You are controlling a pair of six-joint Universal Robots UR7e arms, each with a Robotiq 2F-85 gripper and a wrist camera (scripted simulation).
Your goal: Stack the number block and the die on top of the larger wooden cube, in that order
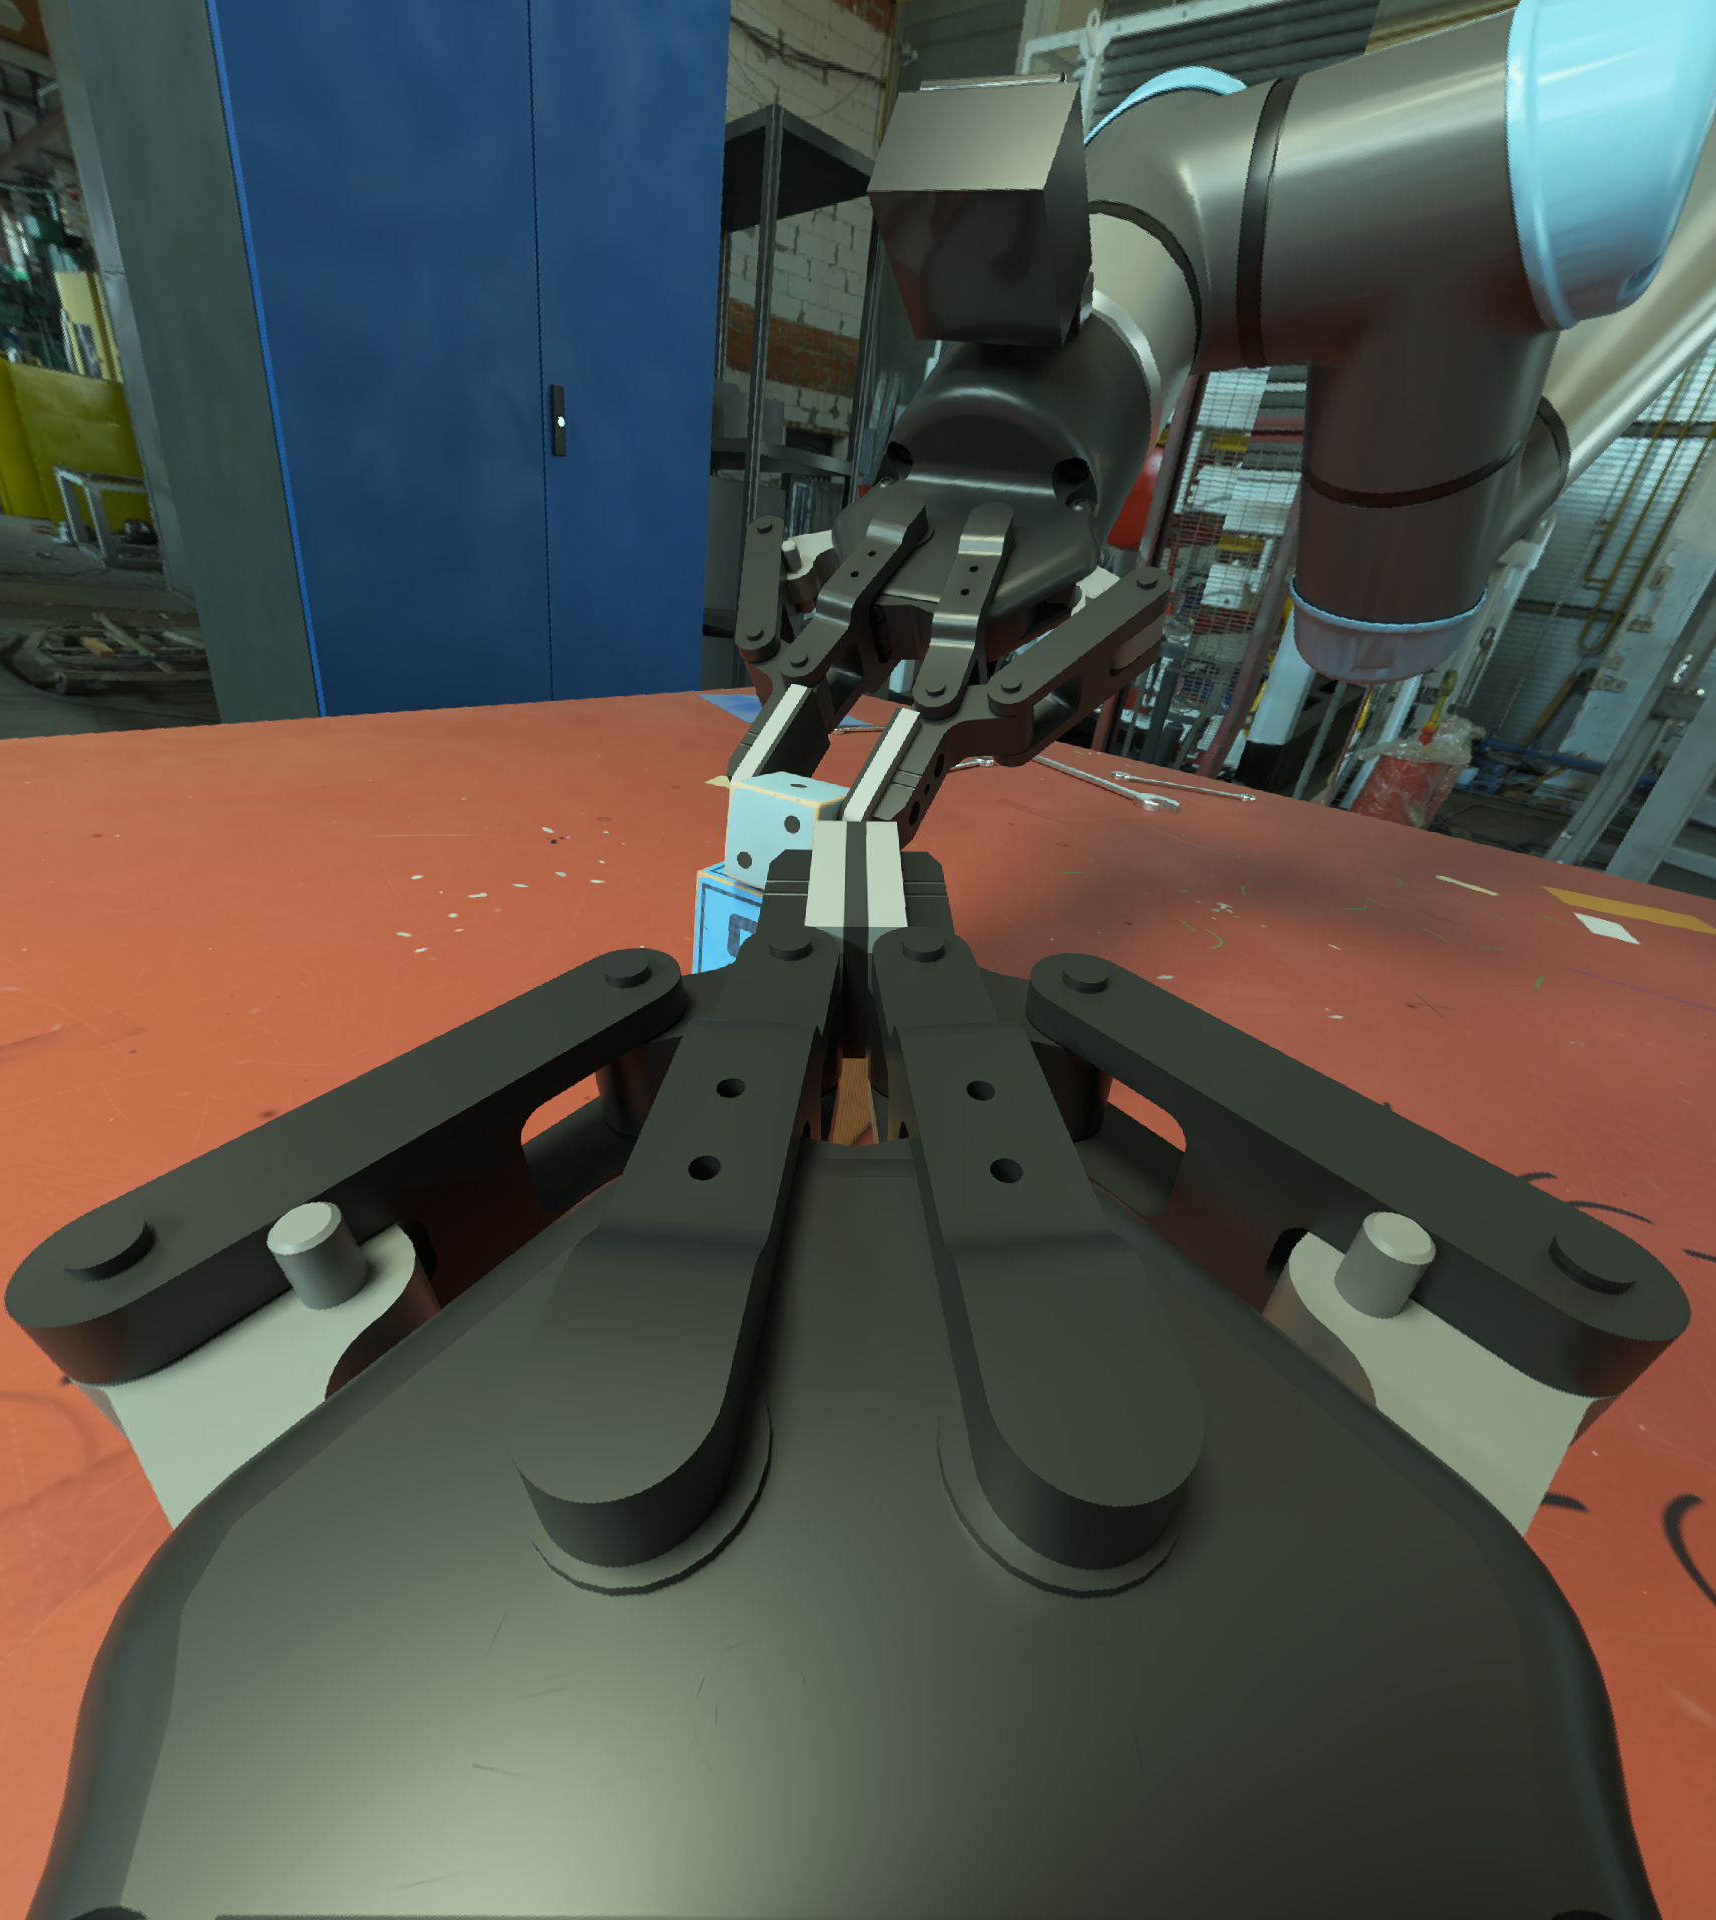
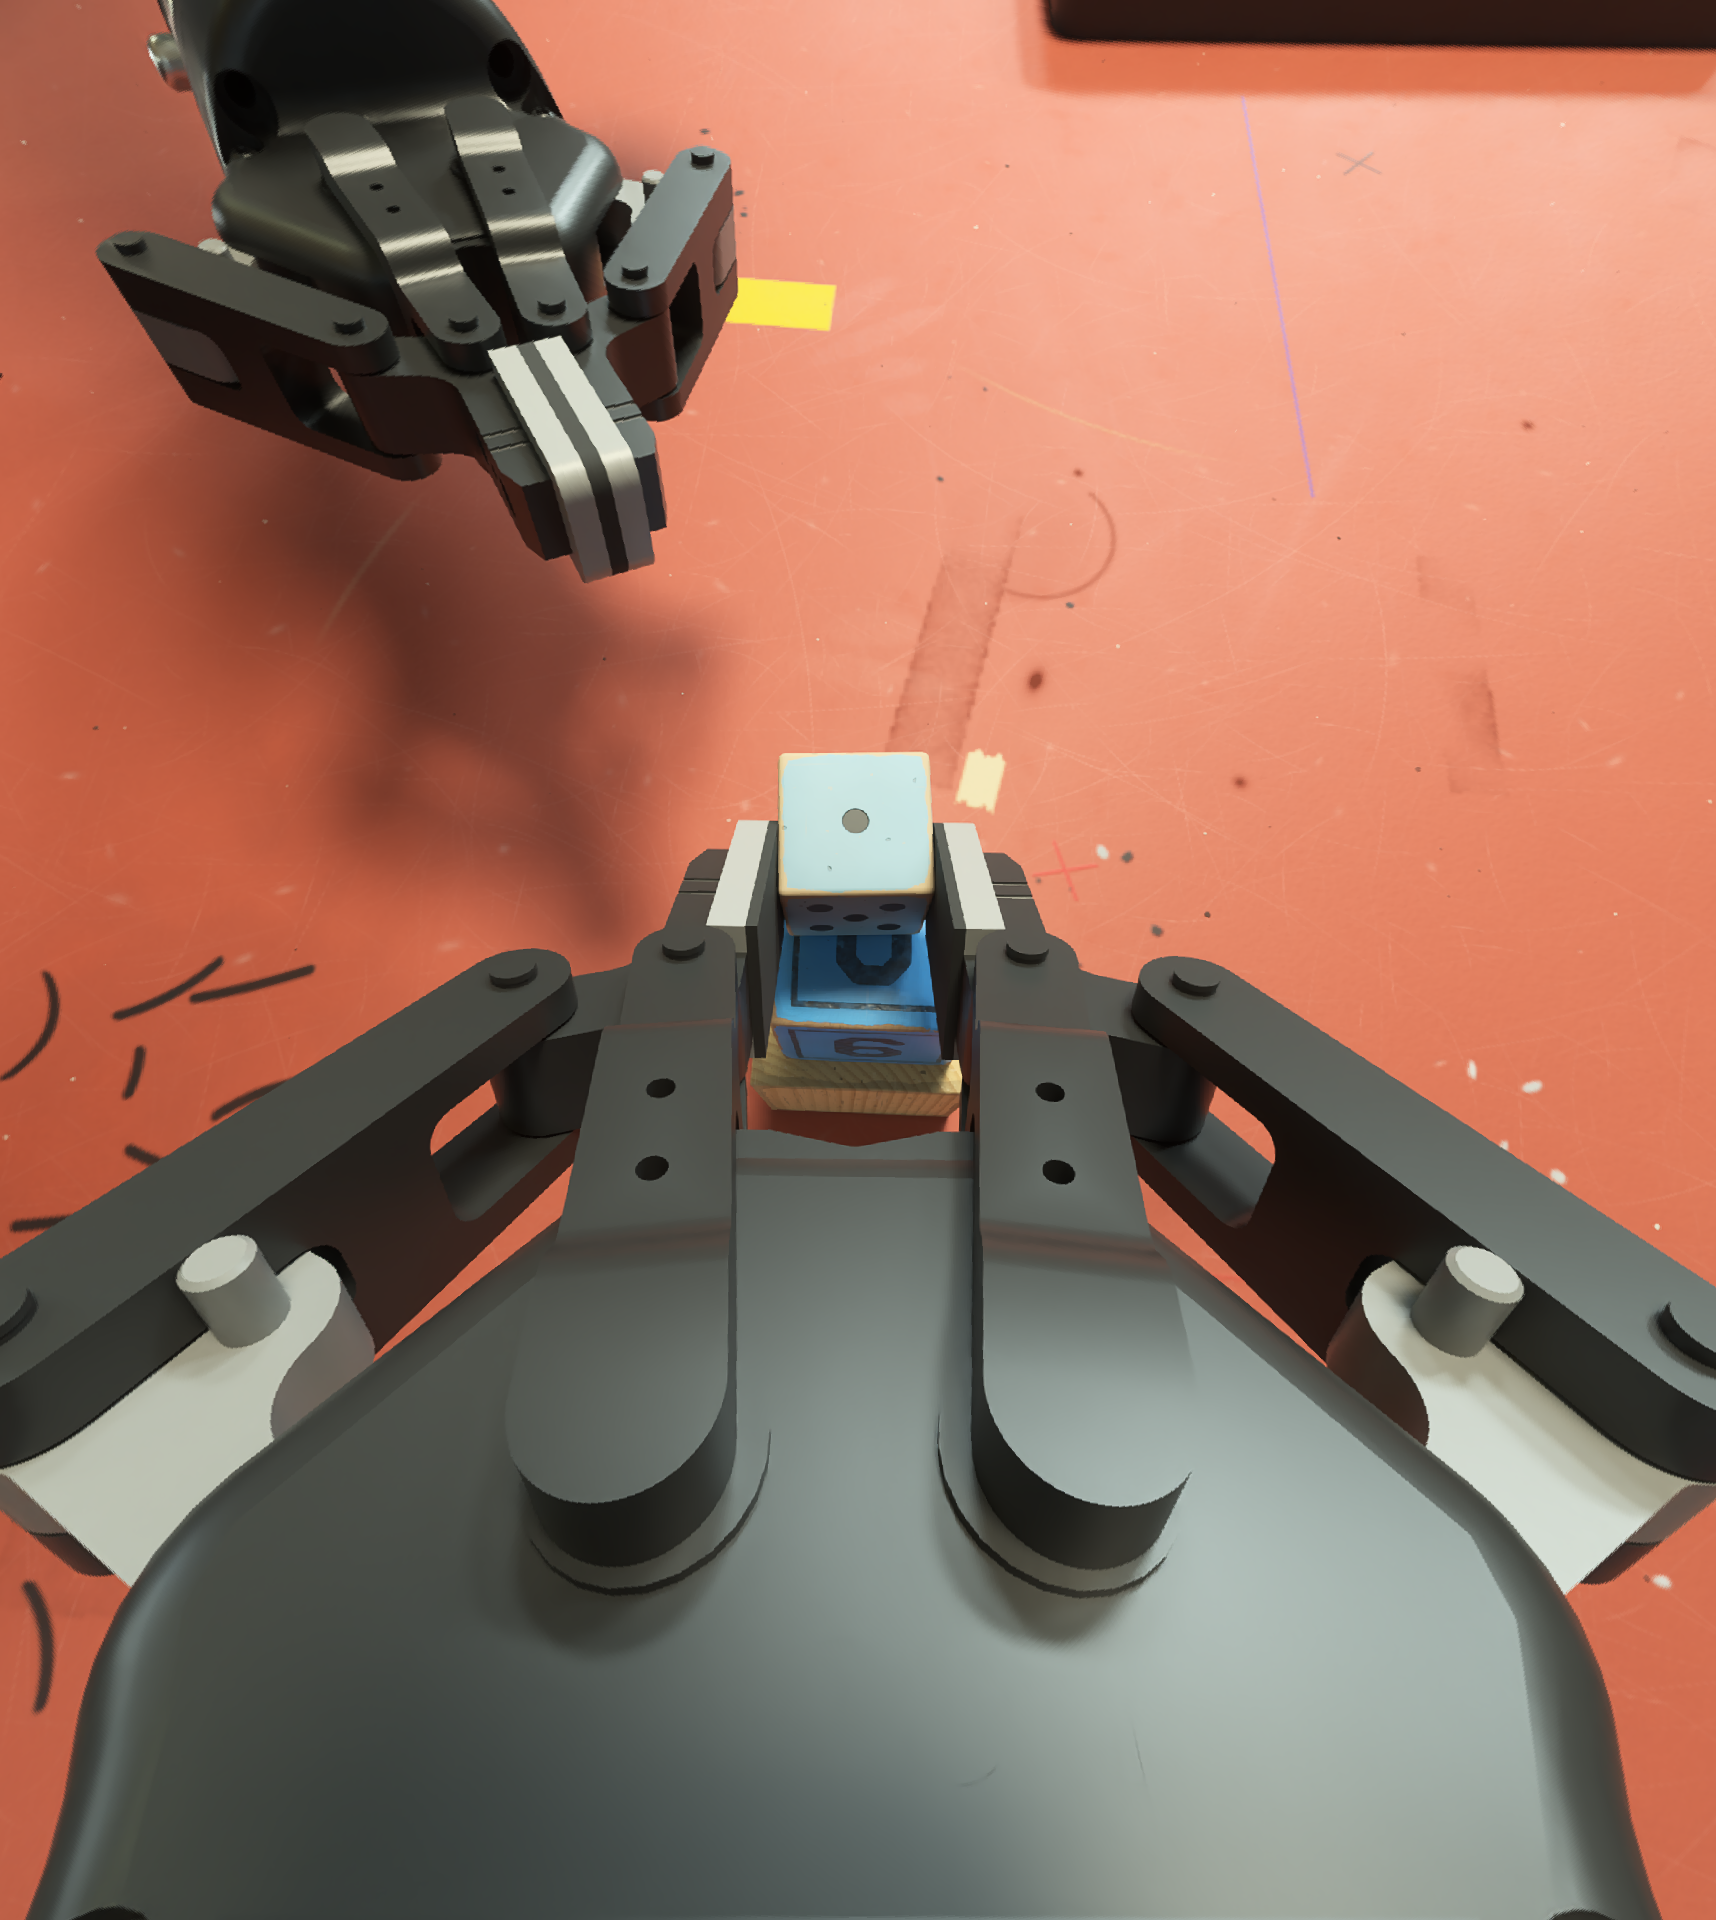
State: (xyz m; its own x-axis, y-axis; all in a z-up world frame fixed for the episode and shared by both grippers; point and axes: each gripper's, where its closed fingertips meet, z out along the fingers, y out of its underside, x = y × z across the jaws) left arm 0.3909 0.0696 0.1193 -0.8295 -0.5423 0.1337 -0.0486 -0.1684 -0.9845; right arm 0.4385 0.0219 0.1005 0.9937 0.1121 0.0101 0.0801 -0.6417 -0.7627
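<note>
Die [image 2: 855, 821] is sitting pale blue on top of the blue number block [image 2: 856, 997], which sits on the larger wooden cube [image 2: 856, 1093], so the whole little tower is up on the red table [image 2: 1353, 727]. Going left to right in the right wrist view: black scribble marks [image 2: 137, 1018] on the table at about 9 o'clock, then the left gripper [image 2: 605, 540] hanging up around 11 o'clock, well apart from the stack, with its two pale pads pressed together and nothing between them. A strip of yellow tape [image 2: 783, 304] shows just past it. Dead centre is the stack, with the right gripper [image 2: 855, 883] straddling the die; its fingers [image 2: 742, 878] sit right at the die's sides. Honestly I can't tell if the pads are touching or a hair off, looks narrow either way. A small cream scrap [image 2: 981, 779] lies just to the 1 o'clock side of the die, and a thin purple line [image 2: 1280, 301] runs further right. In the left wrist view, a blue cabinet [image 1: 480, 364] stands at 11 o'clock, the left gripper [image 1: 855, 888] fills the middle with fingers pinched together, the die [image 1: 776, 826] and number block [image 1: 724, 925] peek out just left of its tips, and the right gripper [image 1: 818, 764] comes down over them from 1 o'clock.
</note>
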